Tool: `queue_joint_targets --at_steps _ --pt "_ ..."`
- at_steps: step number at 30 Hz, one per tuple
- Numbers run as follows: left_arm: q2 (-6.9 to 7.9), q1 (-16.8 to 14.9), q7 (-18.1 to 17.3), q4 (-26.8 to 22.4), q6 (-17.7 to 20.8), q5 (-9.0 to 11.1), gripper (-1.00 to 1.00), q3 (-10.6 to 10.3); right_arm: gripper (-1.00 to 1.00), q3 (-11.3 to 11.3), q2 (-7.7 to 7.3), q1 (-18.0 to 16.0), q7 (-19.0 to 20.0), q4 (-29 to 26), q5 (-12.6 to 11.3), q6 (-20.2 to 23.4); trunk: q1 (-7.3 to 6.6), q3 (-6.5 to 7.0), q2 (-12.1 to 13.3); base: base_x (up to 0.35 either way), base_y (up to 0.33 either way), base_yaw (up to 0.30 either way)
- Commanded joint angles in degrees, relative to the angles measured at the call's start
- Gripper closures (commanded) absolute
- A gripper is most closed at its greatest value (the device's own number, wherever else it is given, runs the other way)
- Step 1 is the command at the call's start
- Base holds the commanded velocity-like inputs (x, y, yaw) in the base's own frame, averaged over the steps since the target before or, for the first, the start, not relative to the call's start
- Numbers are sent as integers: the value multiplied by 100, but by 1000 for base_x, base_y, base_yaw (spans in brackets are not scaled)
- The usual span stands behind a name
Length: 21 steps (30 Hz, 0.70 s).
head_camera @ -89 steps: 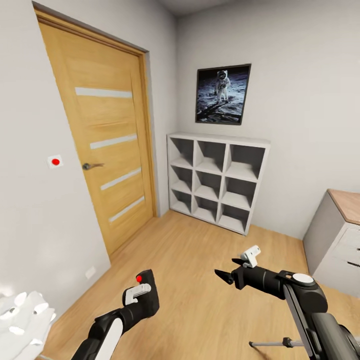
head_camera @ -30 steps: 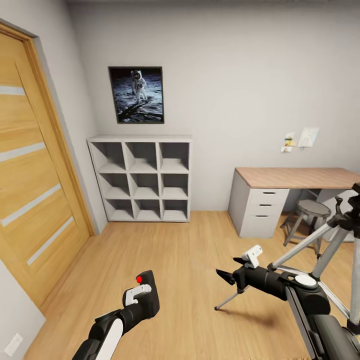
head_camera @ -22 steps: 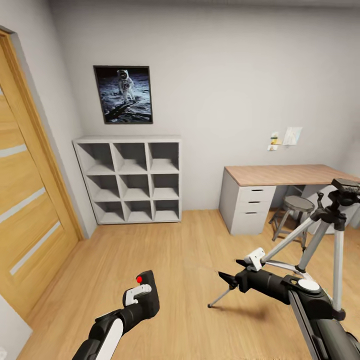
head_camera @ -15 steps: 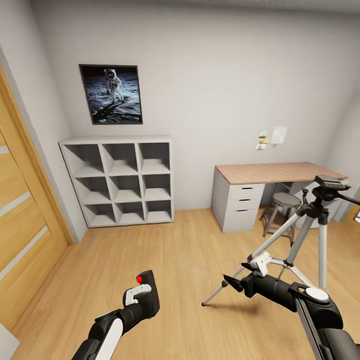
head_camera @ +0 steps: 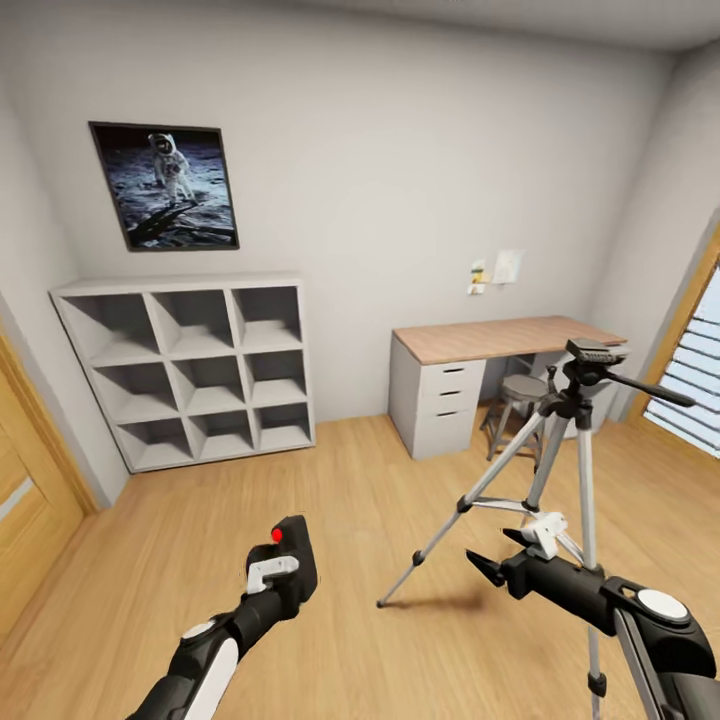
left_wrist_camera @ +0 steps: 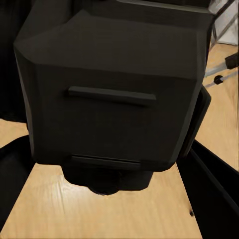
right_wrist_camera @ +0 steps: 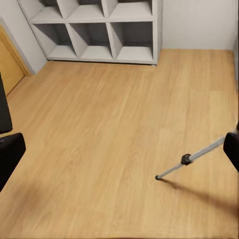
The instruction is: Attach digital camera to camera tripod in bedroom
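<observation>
My left gripper (head_camera: 276, 582) is shut on the digital camera (head_camera: 297, 550), a chunky black body with a red button on top, held low over the floor. In the left wrist view the camera body (left_wrist_camera: 114, 94) sits close between the dark fingers (left_wrist_camera: 211, 199). The camera tripod (head_camera: 580, 420) stands on the plank floor to the right, with silver legs, a black head (head_camera: 594, 352) and a long pan handle. My right gripper (head_camera: 497, 557) is open and empty, just in front of the tripod's near legs. One tripod leg (right_wrist_camera: 196, 157) crosses the right wrist view between the spread fingers (right_wrist_camera: 10, 152).
White cube shelves (head_camera: 190, 365) stand against the back wall under an astronaut picture (head_camera: 165, 185). A wood-topped desk (head_camera: 500, 340) with drawers and a grey stool (head_camera: 522, 388) are behind the tripod. The wooden door (head_camera: 20, 500) is at the left edge, a window at the right.
The view has swung to the right: the door has slid off to the left and the whole tripod and the window have come into sight. Both arms keep their pose, the camera still held.
</observation>
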Motion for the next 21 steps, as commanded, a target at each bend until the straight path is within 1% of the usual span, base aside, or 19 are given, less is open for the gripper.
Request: queue_joint_targets --at_steps 1,3,6,9,10,12,14,16,17,19,21 --pt "13 -5 -83 32 -110 -7 100 10 -100 -18 1 3 48 -7 46 19 4 -14 -14 0 0 -263" --pt "34 -8 -202 142 -370 -67 100 14 -100 -31 1 27 49 -7 46 16 4 -14 -14 0 0 -263" --pt "52 -11 -289 302 -721 -125 100 14 -100 -44 1 50 51 -7 46 14 4 -14 -14 0 0 -263" --pt "66 -12 -342 405 -964 -186 100 -5 -100 -51 1 62 52 -7 46 12 4 -14 -14 0 0 -263" --pt "78 -15 -374 444 -1072 -223 100 -19 -100 -54 1 66 52 -7 46 12 4 -14 -14 0 0 -263" --pt "99 -18 -396 469 -1162 -332 100 -29 -100 -56 1 69 53 -7 46 12 4 -14 -14 0 0 -263" --pt "124 -18 -408 485 -1247 -542 100 -36 -100 -57 1 71 53 -7 46 12 4 -14 -14 0 0 -263" --pt "146 -20 -421 495 -1331 -809 100 -40 -100 -58 1 72 53 -7 46 11 4 -14 -14 0 0 -263" --pt "167 -23 -437 492 -1405 -1085 100 -41 -100 -64 -1 73 53 -7 46 11 4 -14 -14 0 0 -263" --pt "197 -25 -489 471 -1472 -1287 100 -37 -100 -70 -6 73 53 -7 48 16 4 -14 -14 0 0 -263" --pt "231 -26 -626 454 -1587 -1419 100 -31 -100 -76 -8 74 50 -7 59 29 4 -14 -14 0 0 -263"
